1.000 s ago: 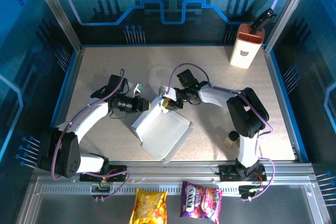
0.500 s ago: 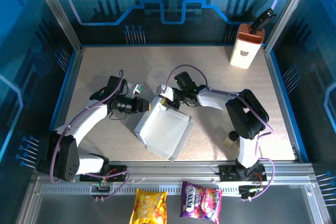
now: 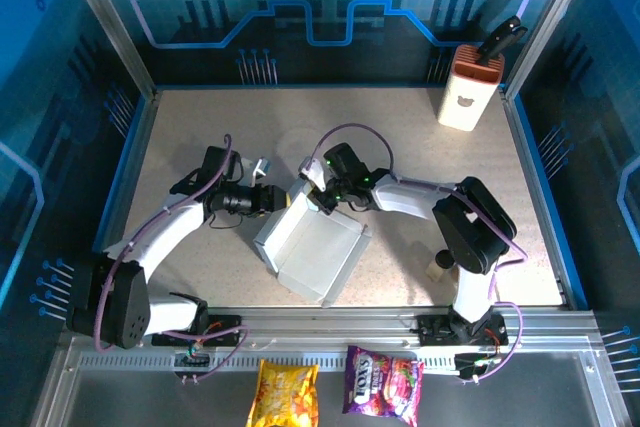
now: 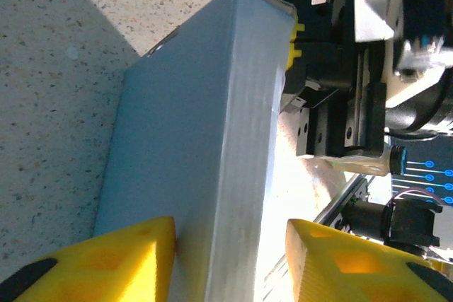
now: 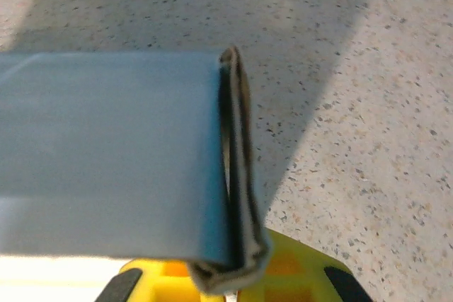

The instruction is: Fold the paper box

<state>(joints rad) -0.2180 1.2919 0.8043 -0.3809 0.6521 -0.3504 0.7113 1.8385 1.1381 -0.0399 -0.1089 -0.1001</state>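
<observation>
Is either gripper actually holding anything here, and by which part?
The right gripper is shut on the paper box, pinching the folded wall at its far corner. The left gripper straddles a side wall with jaws open, not clamping it.

Even overhead light washes the table in the top view, with blue glow on the enclosure walls and a soft shadow edging the paper box. At the left gripper, the yellow fingers smear out of focus. White glare burns out the gap beside them, and a hard-edged shadow darkens the speckled surface ahead. At the right gripper, the box wall blurs close up, with grey shadow spreading beyond it.
</observation>
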